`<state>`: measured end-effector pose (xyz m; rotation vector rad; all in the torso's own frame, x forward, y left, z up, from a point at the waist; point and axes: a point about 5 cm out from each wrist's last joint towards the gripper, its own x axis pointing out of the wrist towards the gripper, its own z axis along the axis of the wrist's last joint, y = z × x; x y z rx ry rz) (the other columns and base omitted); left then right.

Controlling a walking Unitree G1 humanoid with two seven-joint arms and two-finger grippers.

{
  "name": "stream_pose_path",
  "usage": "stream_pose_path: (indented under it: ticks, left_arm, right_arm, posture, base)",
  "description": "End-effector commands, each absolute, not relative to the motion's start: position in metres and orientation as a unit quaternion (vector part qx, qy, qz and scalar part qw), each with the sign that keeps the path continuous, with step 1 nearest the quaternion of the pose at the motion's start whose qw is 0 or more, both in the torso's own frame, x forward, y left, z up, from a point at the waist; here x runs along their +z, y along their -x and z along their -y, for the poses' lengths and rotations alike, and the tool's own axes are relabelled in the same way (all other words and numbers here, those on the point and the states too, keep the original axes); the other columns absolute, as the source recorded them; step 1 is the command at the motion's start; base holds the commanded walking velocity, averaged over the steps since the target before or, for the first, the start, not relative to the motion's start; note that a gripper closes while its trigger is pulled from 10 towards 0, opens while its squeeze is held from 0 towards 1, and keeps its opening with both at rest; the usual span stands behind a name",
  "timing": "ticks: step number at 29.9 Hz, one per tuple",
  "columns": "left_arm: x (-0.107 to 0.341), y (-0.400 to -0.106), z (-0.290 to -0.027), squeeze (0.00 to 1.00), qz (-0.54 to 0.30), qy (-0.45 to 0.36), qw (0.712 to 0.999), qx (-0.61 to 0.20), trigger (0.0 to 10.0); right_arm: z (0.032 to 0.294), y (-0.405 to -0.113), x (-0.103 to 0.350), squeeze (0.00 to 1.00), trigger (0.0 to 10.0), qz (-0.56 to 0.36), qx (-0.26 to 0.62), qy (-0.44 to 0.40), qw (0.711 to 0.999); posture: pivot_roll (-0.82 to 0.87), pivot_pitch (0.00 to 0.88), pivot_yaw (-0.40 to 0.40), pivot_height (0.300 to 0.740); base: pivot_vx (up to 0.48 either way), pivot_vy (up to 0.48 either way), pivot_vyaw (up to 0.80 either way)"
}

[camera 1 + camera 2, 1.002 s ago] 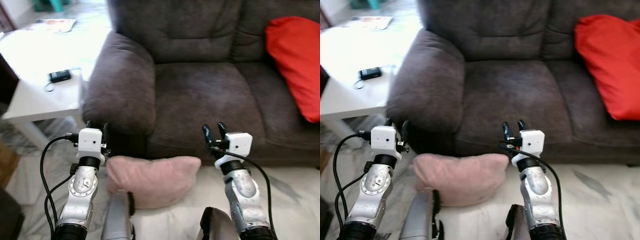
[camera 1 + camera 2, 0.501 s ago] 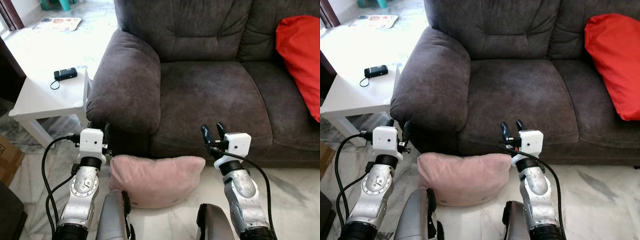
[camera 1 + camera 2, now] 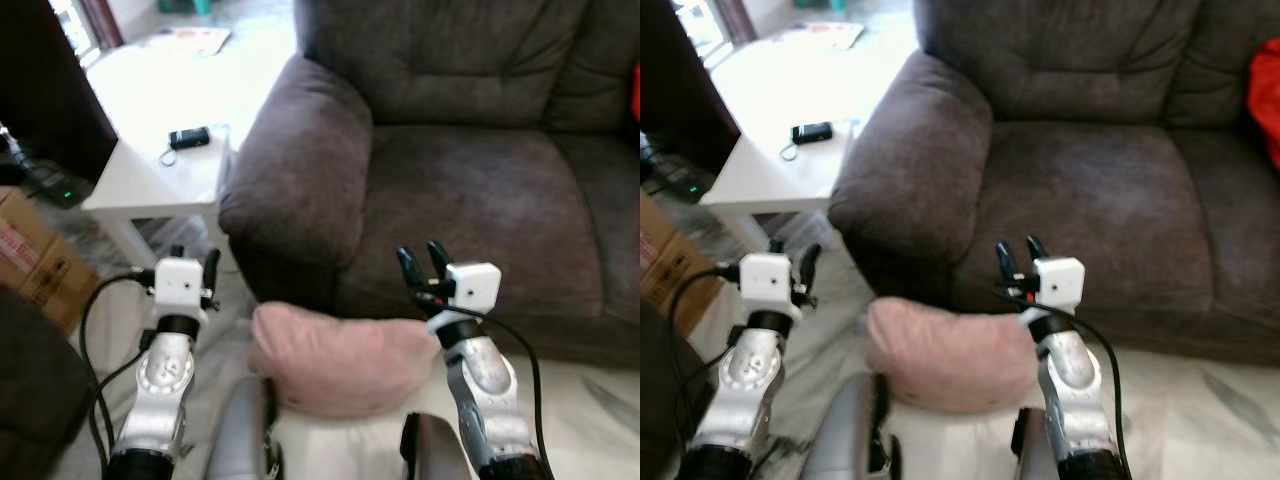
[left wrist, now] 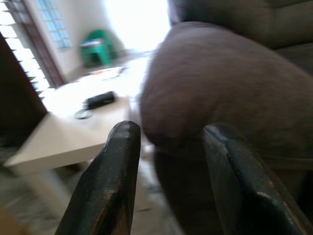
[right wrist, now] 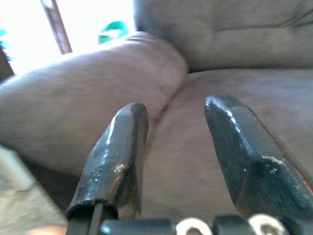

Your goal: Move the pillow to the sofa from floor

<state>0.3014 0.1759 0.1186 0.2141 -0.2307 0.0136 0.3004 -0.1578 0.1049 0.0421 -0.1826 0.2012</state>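
Fingers of both grippers, left [image 3: 192,262] and right [image 3: 423,267], stand parted, holding nothing. Between and below them the pink pillow [image 3: 340,358] lies on the floor against the sofa [image 3: 470,190]. It looks soft, light; squeeze its two ends.

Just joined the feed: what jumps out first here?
A pink pillow lies on the floor against the front of the dark grey sofa, between the raised left gripper and right gripper, both open and empty. A white side table with a small black device stands beside the sofa's arm.

both hands raised, fingers parted: left hand [image 3: 194,259], right hand [image 3: 424,262].
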Motion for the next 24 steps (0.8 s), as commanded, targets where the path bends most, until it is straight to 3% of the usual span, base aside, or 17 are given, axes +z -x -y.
stream_pose_path:
  ticks: [1, 16, 24]
  left_arm:
    - [0.1159, -0.3006, -0.1791, 0.0, 0.105, -0.104, 0.989, 0.005, 10.0]
    - [0.1088, -0.299, -0.1724, 0.0, 0.09, -0.091, 0.991, -0.029, 10.0]
    - [0.1079, -0.2979, -0.1727, 0.0, 0.088, -0.089, 0.992, -0.031, 10.0]
  right_arm:
    - [0.1542, -0.2993, 0.1039, 0.0, 10.0, 0.091, 0.103, -0.029, 0.99]
    - [0.1536, -0.3003, 0.1022, 0.0, 10.0, 0.081, 0.098, -0.031, 0.991]
    - [0.1531, -0.3011, 0.1025, 0.0, 10.0, 0.08, 0.102, -0.031, 0.991]
  posture:
    - [0.05, 0.143, -0.009, 0.558]
    - [0.05, 0.148, -0.007, 0.558]
    - [0.05, 0.149, -0.009, 0.51]
  base:
    - [0.0, 0.0, 0.0]
    - [0.0, 0.0, 0.0]
    - [0.0, 0.0, 0.0]
